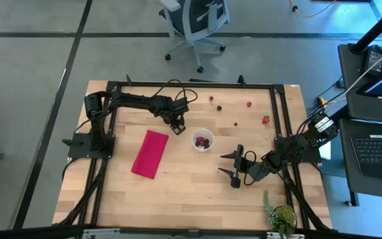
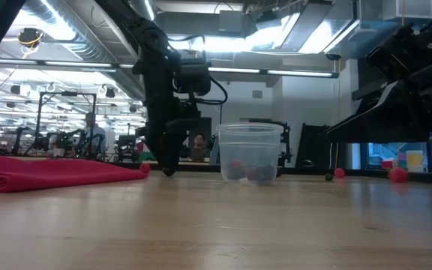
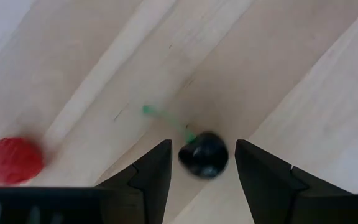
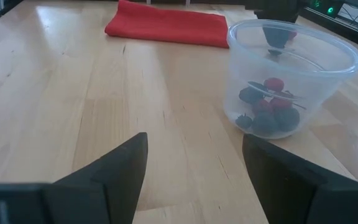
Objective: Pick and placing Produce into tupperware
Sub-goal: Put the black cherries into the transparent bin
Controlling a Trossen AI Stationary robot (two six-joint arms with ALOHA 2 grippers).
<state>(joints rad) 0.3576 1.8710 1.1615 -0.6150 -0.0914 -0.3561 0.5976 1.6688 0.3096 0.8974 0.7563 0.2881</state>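
Note:
My left gripper (image 3: 203, 147) is open and points down at the table just left of the tupperware (image 1: 203, 140), a small clear cup holding several cherries and berries (image 4: 267, 109). Its fingers stand on either side of a dark cherry (image 3: 204, 155) with a green stem (image 3: 165, 118) that lies on the wood; a gap shows on both sides. A red berry (image 3: 16, 160) lies beside it. More produce (image 1: 249, 103) is scattered toward the far right. My right gripper (image 1: 220, 164) waits open, right of the cup and nearer the table's near edge.
A folded magenta cloth (image 1: 150, 154) lies left of the cup. A green plant (image 1: 280, 216) stands at the near right corner. Loose fruits (image 1: 265, 120) lie between the cup and the right frame rail. Bare wood lies along the near edge (image 1: 178, 199).

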